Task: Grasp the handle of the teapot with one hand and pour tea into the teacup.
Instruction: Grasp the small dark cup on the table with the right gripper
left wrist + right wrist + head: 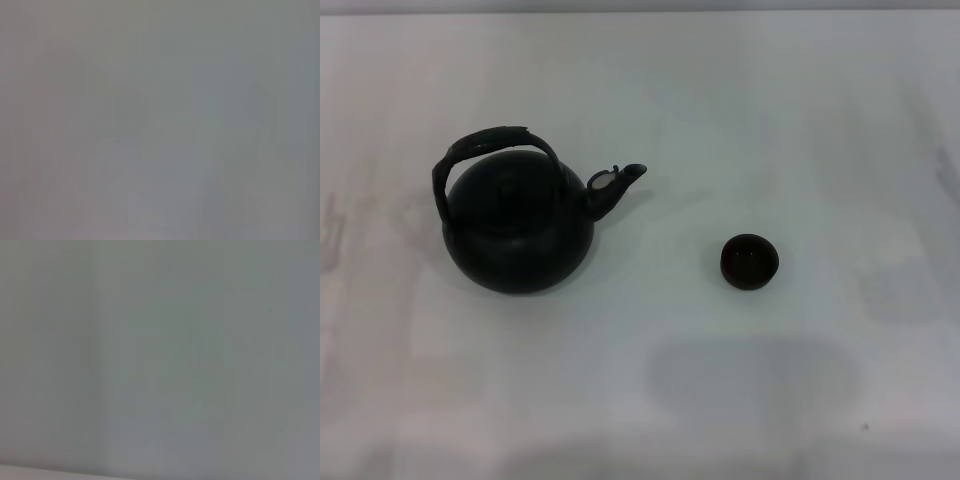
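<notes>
Only 2 things stand on the white surface (pixel 820 120): the teapot (pixel 518 235) at left and the teacup (pixel 750 261) to its right, well apart. Open room lies between them, and the handle (pixel 490 145) arches up unblocked.

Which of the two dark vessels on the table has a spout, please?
The teapot, on the robot's left: large, round-bellied, with an arched handle on top. The small teacup has neither.

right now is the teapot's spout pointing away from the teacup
No, in the head view the teapot has its spout turned toward the teacup.
</notes>
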Controlling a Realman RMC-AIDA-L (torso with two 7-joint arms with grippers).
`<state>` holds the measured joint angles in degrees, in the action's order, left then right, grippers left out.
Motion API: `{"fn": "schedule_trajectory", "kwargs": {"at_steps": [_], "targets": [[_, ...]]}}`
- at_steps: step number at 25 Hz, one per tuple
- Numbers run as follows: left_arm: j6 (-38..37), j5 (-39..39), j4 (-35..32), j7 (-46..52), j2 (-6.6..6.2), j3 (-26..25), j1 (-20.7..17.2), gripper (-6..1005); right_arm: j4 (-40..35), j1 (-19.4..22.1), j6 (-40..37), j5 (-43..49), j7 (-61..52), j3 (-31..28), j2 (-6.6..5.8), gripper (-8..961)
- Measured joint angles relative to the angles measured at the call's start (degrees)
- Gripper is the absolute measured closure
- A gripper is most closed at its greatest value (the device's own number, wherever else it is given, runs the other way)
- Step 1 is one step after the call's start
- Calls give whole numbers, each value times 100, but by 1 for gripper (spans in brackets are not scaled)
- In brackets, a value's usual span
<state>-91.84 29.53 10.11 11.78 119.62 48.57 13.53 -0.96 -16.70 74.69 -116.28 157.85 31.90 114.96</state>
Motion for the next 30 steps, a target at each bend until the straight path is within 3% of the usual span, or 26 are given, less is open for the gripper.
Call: {"fn": "schedule_trajectory", "kwargs": {"at_steps": [11,16,18,22,30], "targets": [[0,0,41,0,0,-24,0,299,-42,-14,-50,59,9,103,0,107],[-1,0,44,0,0,-9,-27,299,-464,33,66,88,-328,990,-20,107],[-1,0,44,0,0,-3,-34,298,-1059,159,83,110,-1001,1761,-103,106],[-1,0,44,3,0,0,-40,298,-1707,277,142,347,-1670,2291,-221,106],[-1,123,44,41,-3,11,-63,298,-3230,341,771,1972,-3460,2412,-453,106]]}}
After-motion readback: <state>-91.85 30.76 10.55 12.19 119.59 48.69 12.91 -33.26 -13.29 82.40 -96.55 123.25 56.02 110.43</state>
